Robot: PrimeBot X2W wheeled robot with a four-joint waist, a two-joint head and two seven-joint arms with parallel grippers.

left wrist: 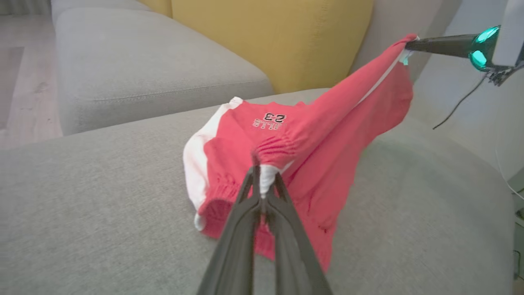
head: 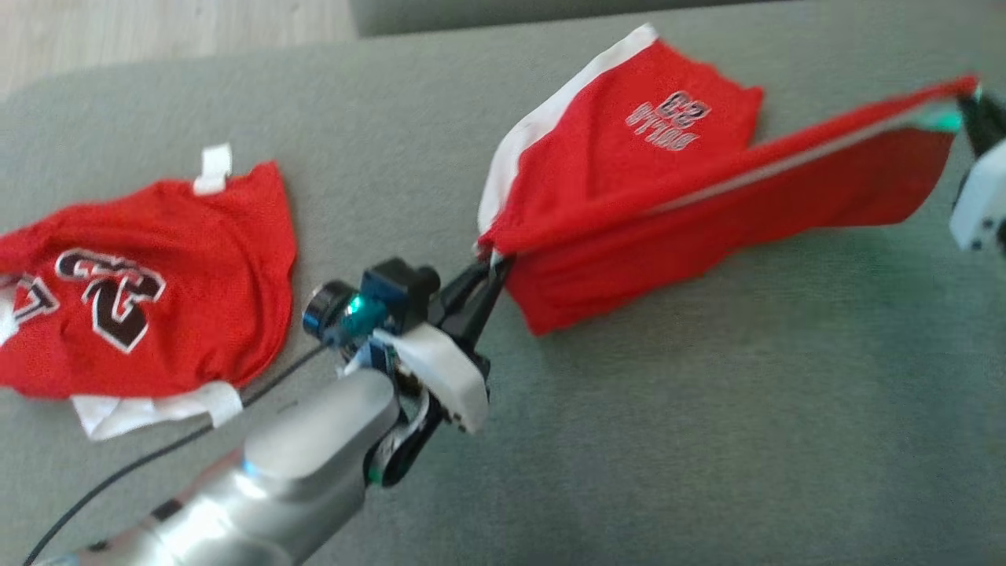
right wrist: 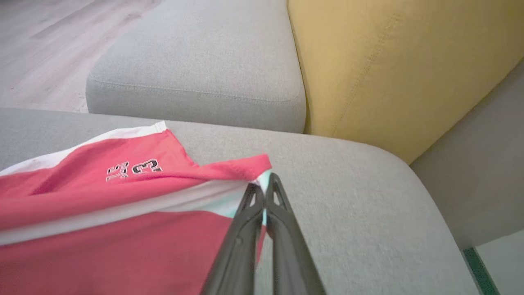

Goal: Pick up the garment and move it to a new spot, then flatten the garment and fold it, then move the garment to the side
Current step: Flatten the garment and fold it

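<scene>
Head view: left gripper [head: 489, 271] pinches a waistband end and right gripper [head: 967, 98] a leg-hem end of the red shorts [head: 629, 189], stretched over the far right corner of the cushion [head: 707, 440] — flattening seems underway; folding and moving aside remain.

The left arm [head: 259, 479] reaches in from the near left, its silver forearm angled up and to the right, the wrist tipped so the left gripper [head: 491, 266] points far and rightward. Its two dark fingers [left wrist: 241, 221] are pinched together on a fold of the garment [head: 629, 181]. At the far right, the right gripper [head: 968, 98] is raised, its fingers [right wrist: 239, 246] pressed tight on the garment's edge.
</scene>
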